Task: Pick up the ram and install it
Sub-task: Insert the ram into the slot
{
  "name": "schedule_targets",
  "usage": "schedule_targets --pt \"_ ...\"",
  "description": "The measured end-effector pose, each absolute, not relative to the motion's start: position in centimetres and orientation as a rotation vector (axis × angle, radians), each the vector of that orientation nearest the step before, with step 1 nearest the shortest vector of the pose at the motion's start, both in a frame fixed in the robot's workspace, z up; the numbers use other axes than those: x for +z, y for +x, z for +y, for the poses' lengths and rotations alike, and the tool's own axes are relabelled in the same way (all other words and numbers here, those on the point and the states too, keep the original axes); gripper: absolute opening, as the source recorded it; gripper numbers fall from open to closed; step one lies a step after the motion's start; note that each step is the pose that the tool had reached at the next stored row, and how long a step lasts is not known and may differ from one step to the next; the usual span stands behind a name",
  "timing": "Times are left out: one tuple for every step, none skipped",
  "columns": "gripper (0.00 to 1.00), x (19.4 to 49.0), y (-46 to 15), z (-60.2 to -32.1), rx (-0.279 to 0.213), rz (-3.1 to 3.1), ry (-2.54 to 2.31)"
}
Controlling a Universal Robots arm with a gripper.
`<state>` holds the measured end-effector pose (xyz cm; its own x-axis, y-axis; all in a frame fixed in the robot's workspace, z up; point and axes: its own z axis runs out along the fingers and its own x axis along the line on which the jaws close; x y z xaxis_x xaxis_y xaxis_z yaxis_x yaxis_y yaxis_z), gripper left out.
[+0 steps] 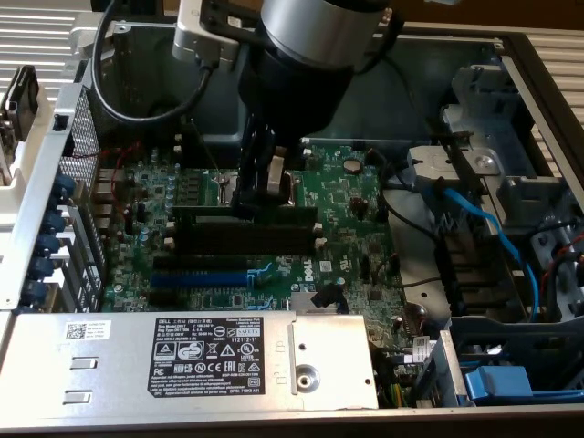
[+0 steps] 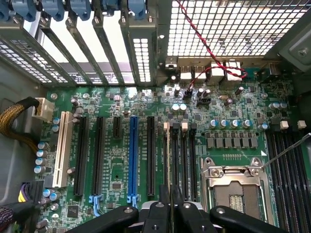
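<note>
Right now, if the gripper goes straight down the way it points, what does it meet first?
Likely the black memory slots right under it: the gripper is shut on the ram, so the ram's lower edge lands there first. Whether it already touches, I cannot tell.

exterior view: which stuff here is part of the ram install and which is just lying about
For the job: ram, gripper shut on it, black memory slots.
Just lying about: blue expansion slot, power supply, blue cable.
</note>
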<state>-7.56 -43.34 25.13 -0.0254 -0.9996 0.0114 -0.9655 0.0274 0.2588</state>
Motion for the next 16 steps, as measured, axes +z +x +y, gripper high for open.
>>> schedule_targets --pt "0.13 25.13 -7.53 -43.34 -0.267 -2.105 2.049" --pt "0.13 25.1 -7.44 -43.33 -0.269 -2.104 2.048" --pt "0.13 25.09 -7.37 -43.33 -0.27 -2.103 2.047" --pt "0.13 25.09 -7.35 -43.33 -0.271 -2.103 2.047" --pt "0.13 25.1 -7.36 -43.34 -0.272 -2.103 2.046" --pt "0.13 25.1 -7.36 -43.34 -0.272 -2.103 2.046" --pt "0.13 25.09 -7.35 -43.34 -0.272 -2.102 2.046" --pt "0.13 25.05 -7.34 -43.33 -0.272 -2.103 2.047" --pt "0.13 24.99 -7.34 -43.32 -0.272 -2.102 2.047" --pt "0.13 24.94 -7.34 -43.32 -0.271 -2.102 2.046" --pt "0.13 24.87 -7.33 -43.31 -0.27 -2.102 2.046" --pt "0.13 24.77 -7.3 -43.29 -0.268 -2.101 2.045" --pt "0.13 24.74 -7.24 -43.29 -0.267 -2.101 2.044" --pt "0.13 24.7 -7.2 -43.27 -0.266 -2.101 2.044" --pt "0.13 24.66 -7.2 -43.21 -0.265 -2.1 2.042" --pt "0.13 24.62 -7.19 -43.13 -0.263 -2.099 2.041"
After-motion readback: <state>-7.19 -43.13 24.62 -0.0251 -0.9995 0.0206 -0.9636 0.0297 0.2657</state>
